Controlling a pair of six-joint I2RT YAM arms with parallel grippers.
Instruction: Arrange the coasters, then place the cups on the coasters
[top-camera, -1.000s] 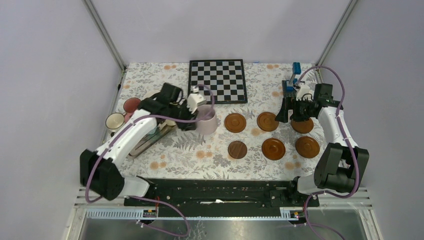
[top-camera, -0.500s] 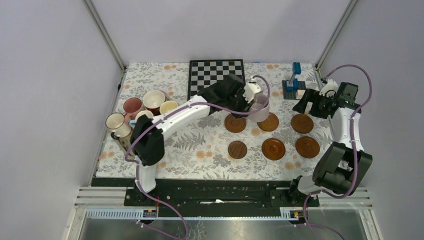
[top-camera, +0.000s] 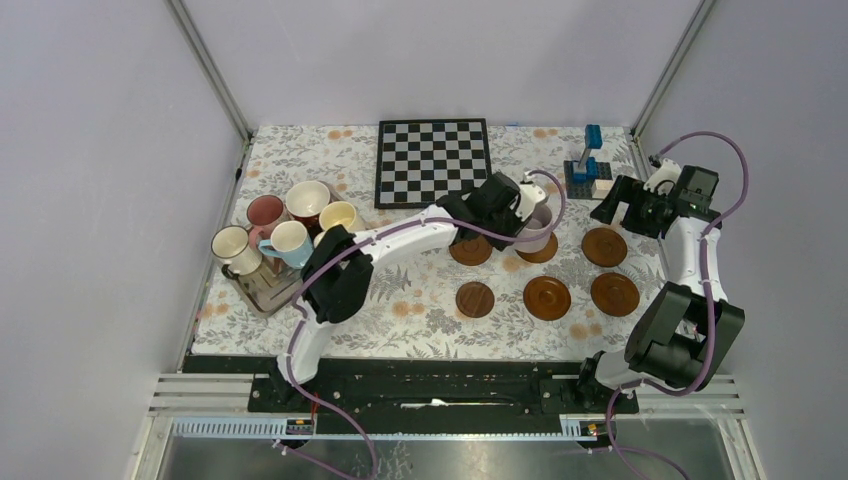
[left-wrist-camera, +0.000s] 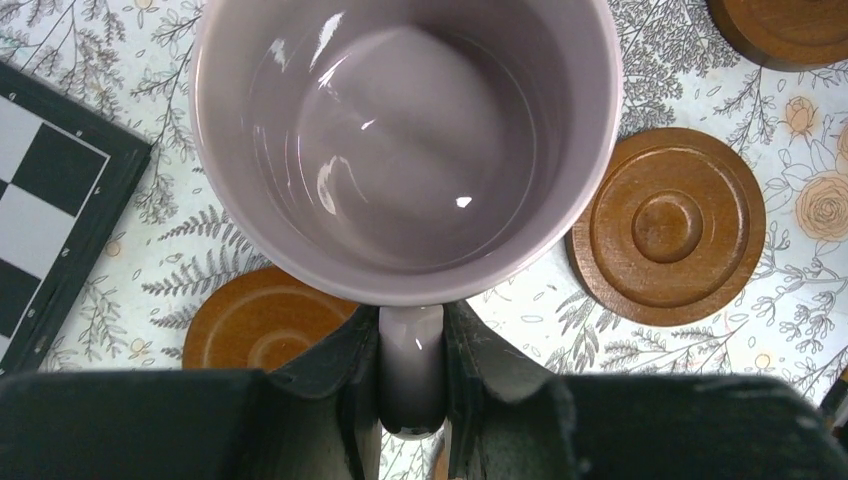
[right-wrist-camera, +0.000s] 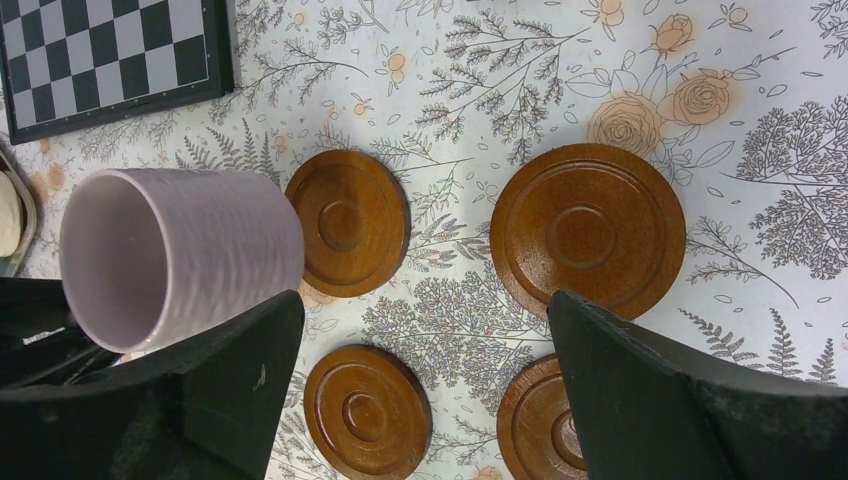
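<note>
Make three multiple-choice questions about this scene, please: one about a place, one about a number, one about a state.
1. Where do the five unheld mugs stand?
A) the table's left side
B) its middle
C) its right side
2. How many coasters lie out?
A) four
B) six
C) eight
3. The left gripper is:
A) open, empty
B) shut on the lilac mug's handle
C) out of view
Answers: 1 A, they cluster by the tray; 2 B, two rows of three; 3 B, it pinches the handle.
</note>
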